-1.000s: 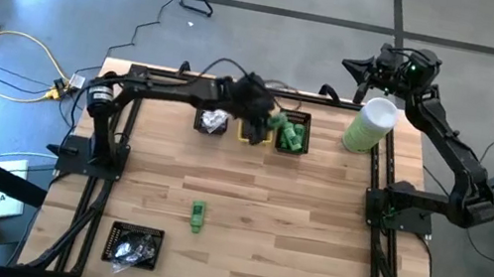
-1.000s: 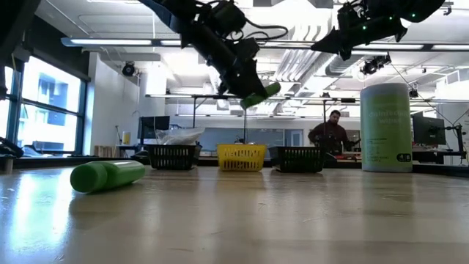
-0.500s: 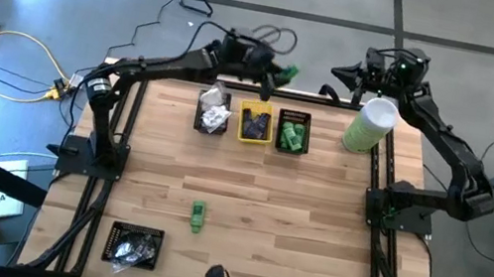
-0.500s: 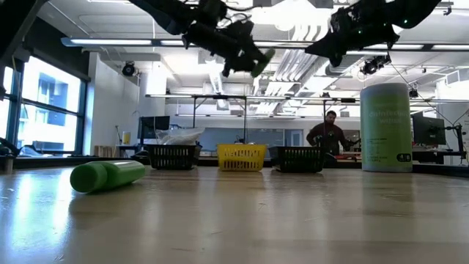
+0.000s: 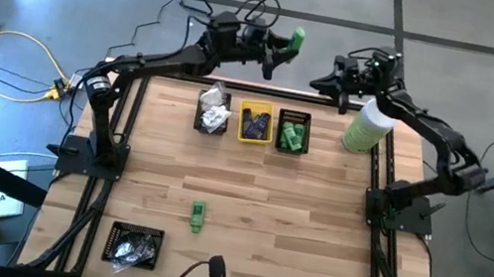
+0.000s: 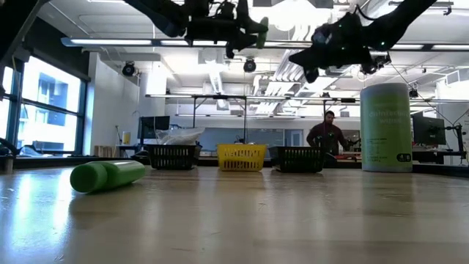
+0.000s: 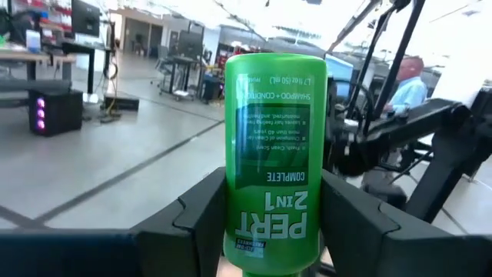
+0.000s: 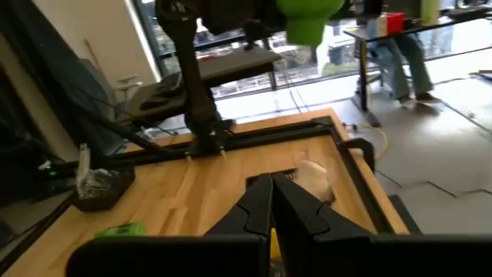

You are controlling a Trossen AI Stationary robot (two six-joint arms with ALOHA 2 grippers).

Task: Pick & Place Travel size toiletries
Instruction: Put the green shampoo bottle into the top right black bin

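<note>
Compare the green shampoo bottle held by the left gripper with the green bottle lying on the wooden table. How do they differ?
The green shampoo bottle in the left gripper is high in the air beyond the table's far edge, clamped between the fingers; the green bottle on the wooden table lies on its side, untouched, nearer the front. The held one is far from the table bottle. Both are small, bright green bottles.

Far edge of the tabletop [image 5: 249, 184] obstructed by three bins [image 5: 252, 124] and a pale-green cylinder [image 5: 368, 127]. Centre open except one green bottle [image 5: 198, 215]; black bin [image 5: 133, 245] occupies near-left corner.
</note>
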